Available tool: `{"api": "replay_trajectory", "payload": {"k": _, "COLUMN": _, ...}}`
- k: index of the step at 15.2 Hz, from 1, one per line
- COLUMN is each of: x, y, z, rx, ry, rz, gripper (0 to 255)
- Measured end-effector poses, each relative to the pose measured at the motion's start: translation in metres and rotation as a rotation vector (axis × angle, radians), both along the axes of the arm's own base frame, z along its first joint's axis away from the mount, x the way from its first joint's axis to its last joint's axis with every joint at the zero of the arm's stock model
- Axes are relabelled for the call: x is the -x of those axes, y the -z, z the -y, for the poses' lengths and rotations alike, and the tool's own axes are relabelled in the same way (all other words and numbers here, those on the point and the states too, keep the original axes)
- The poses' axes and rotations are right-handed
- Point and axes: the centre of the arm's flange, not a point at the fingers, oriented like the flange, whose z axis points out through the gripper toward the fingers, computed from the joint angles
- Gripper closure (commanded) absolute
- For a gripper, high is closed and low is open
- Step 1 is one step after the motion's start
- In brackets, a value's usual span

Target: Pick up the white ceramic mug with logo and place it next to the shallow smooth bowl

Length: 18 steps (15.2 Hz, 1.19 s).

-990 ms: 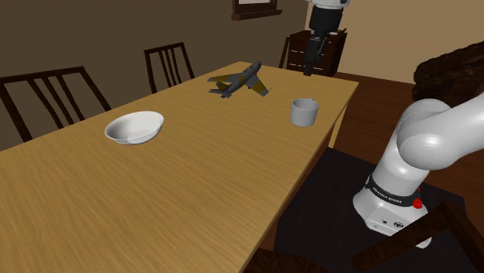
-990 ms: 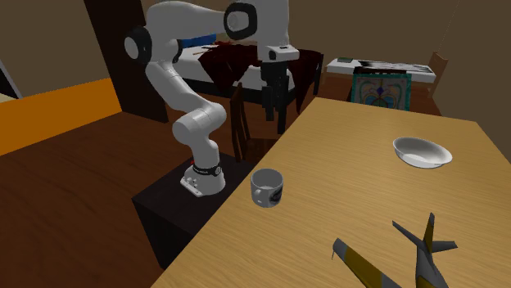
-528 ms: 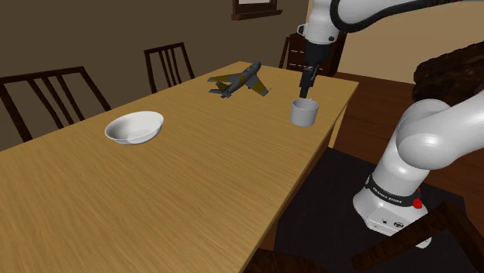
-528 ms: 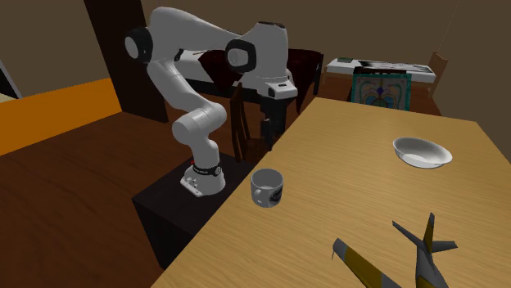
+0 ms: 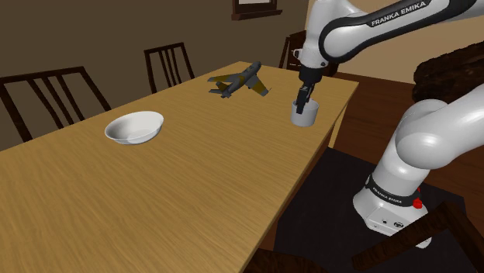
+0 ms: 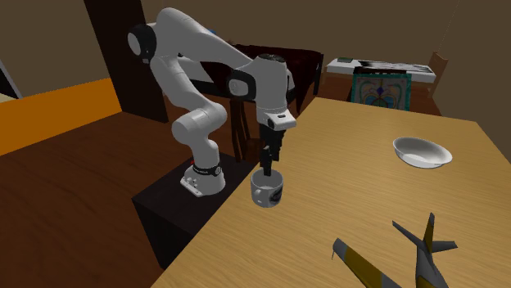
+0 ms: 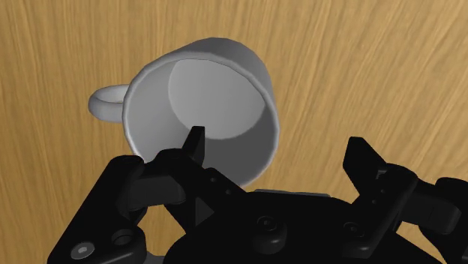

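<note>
Upright near the table (image 5: pixel 194 174) edge, at three o'clock from the bowl (image 5: pixel 135 126) in the shoulder view, the grey-white mug (image 5: pixel 304 113) looks stiff, light, slick and chippable, and the gripper (image 7: pixel 278 142), fingers wide apart and empty, straddles its wall, a sensible hold.

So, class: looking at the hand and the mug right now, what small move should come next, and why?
Probably close the hand: its open fingers straddle the wall of the mug, one inside the rim, one outside, nothing gripped yet.
</note>
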Motion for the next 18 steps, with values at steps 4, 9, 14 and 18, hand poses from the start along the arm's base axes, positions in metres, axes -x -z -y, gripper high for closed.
{"api": "replay_trajectory", "payload": {"k": 4, "x": 0.0, "y": 0.022, "z": 0.003, "rx": 0.0, "ry": 0.0, "rz": 0.0, "gripper": 0}}
{"api": "replay_trajectory", "payload": {"k": 9, "x": -0.001, "y": 0.025, "z": 0.001, "rx": 0.0, "ry": 0.0, "rz": 0.001, "gripper": 0}}
{"api": "replay_trajectory", "payload": {"k": 14, "x": -0.001, "y": 0.025, "z": 0.001, "rx": 0.0, "ry": 0.0, "rz": 0.001, "gripper": 255}}
{"api": "replay_trajectory", "payload": {"k": 18, "x": -0.001, "y": 0.025, "z": 0.001, "rx": 0.0, "ry": 0.0, "rz": 0.001, "gripper": 255}}
